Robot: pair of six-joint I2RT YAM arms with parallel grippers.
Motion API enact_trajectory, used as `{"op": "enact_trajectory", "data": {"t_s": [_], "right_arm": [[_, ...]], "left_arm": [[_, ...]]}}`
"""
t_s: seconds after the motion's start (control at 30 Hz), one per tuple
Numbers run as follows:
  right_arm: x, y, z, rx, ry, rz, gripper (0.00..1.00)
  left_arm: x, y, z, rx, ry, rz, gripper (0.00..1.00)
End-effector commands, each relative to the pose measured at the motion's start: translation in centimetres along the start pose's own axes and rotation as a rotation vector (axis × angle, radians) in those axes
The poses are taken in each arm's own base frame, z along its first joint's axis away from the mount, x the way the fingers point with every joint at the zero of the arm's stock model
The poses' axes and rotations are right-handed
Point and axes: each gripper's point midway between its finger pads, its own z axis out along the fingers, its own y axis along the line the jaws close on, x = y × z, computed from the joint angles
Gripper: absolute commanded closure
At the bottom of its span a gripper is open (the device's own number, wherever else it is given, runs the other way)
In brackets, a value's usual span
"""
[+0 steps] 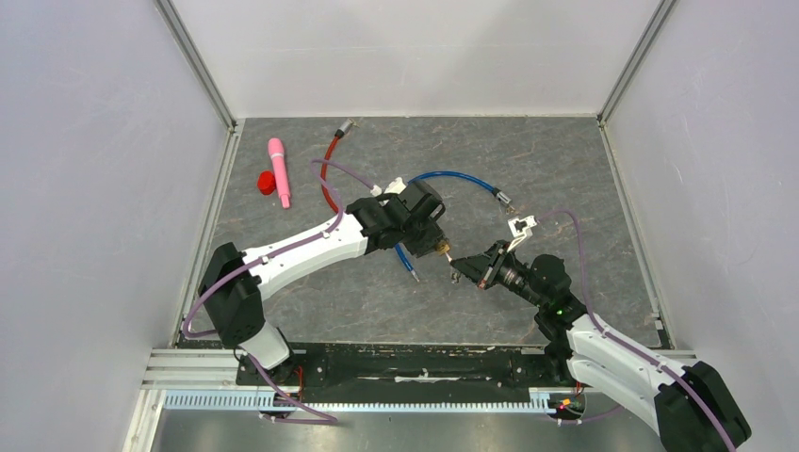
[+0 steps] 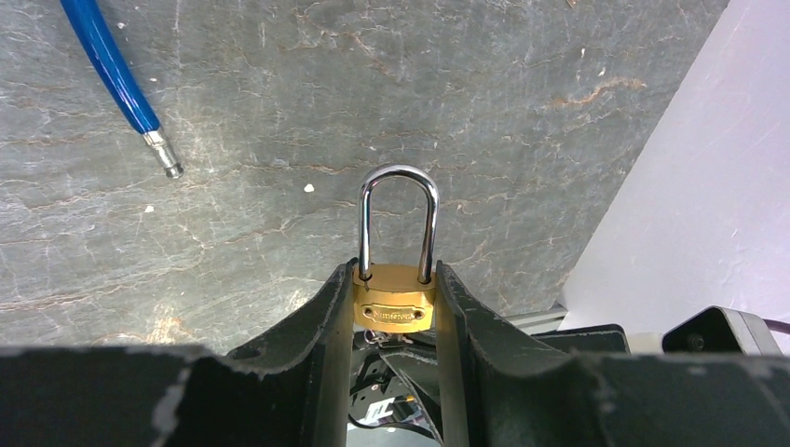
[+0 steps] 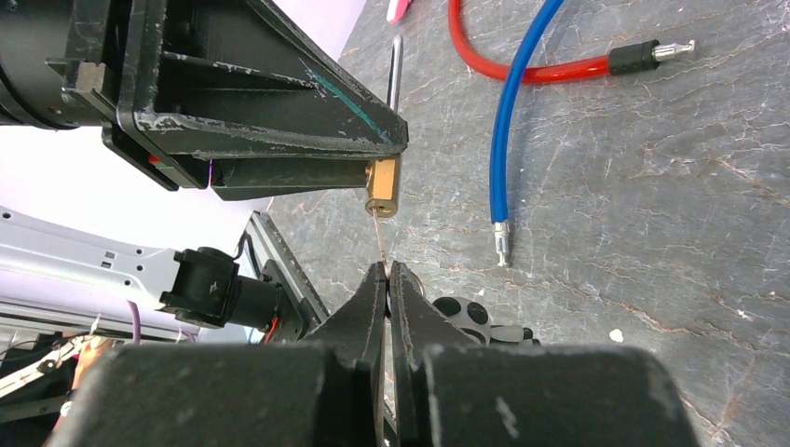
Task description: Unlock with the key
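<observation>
1. The left tool [image 2: 395, 276] pinches a brass padlock [image 2: 394, 304] by the two side faces of its body, one finger on each. The jaws stand part spread, only as wide as the lock body.
2. The chrome shackle [image 2: 399, 173] points away from the left wrist camera. Both legs are seated in the body, so the lock is not yet open.
3. The right tool [image 3: 387, 271] is pressed together on a thin silver key [image 3: 378, 238]. Only the narrow blade shows past the fingertips; the key's head is hidden between them.
4. In the right wrist view, the blade runs straight from the right fingertips up to the bottom face of the padlock and meets it there. I cannot tell how deep it sits in the keyway.
5. In the top view, both tools meet nose to nose near the middle of the grey marbled surface [image 1: 565, 169], with the lock and key between them.
6. A blue hose with a metal tip [image 1: 452, 177] curves behind the left tool, and a red hose [image 1: 327, 174] lies to its left.
7. A pink plastic stick [image 1: 279, 172] and a red cap [image 1: 267, 183] lie just beside each other near the far-left edge, well apart from the lock.
8. A small white part [image 1: 521, 225] is fixed to the right wrist.
</observation>
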Motion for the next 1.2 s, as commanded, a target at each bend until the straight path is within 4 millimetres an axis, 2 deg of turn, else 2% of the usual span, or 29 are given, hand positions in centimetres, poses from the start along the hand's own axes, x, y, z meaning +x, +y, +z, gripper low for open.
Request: {"op": "enact_trajectory", "data": {"t_s": [0.0, 0.43, 0.9, 1.17], "right_arm": [[-1.1, 0.8, 0.2, -0.026, -0.048, -0.012, 1.0], [-1.1, 0.1, -0.1, 0.002, -0.069, 0.003, 1.0], [-1.4, 1.9, -0.1, -0.082, -0.063, -0.028, 1.0], [-0.6, 1.8, 0.0, -0.087, -0.018, -0.021, 1.0]], "left_arm": [[-0.6, -2.0, -1.6, 0.086, -0.026, -0.046, 0.98], [-0.6, -2.0, -1.8, 0.099, -0.026, -0.05, 0.98], [-0.5, -2.2, -1.6, 0.104, -0.031, -0.047, 0.98], [-1.5, -2.5, -1.9, 0.113, -0.08, -0.053, 0.98]]}}
